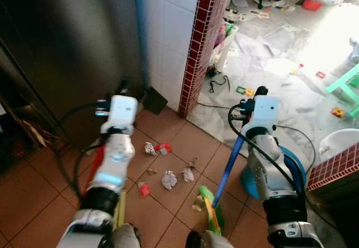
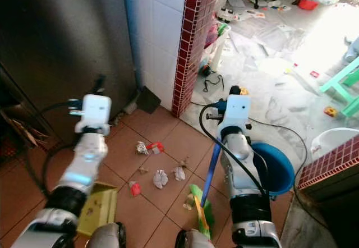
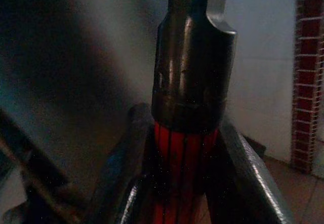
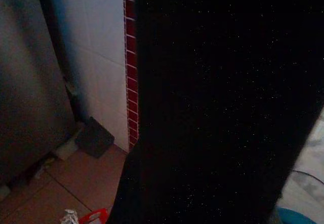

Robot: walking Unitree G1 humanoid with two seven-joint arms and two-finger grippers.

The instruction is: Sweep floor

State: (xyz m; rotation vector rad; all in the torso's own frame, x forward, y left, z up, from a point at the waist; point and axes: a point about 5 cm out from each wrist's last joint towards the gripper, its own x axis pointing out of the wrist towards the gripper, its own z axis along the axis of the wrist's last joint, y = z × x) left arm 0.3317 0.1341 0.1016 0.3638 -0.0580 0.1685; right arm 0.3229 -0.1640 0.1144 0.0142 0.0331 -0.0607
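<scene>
Several scraps of crumpled white paper and bits of red wrapper lie scattered on the terracotta tiled floor, between the two arms.

Left gripper: raised over the floor near the dark steel cabinet front; its long black fingers are closed tight on the red ribbed handle with a black end cap. Below that arm, a yellow dustpan rests on the tiles.

Right gripper: closed around the blue pole of the broom, high on the shaft. The pole slants down to the green and yellow bristle head, which sits on the tiles just beside the nearest paper scraps. The right wrist view is largely blocked by a dark shape.

Blue round plastic basin: on the floor behind the right arm.

White tiled wall with a dark red tile edge: beyond it, a marble floor strewn with small items.
</scene>
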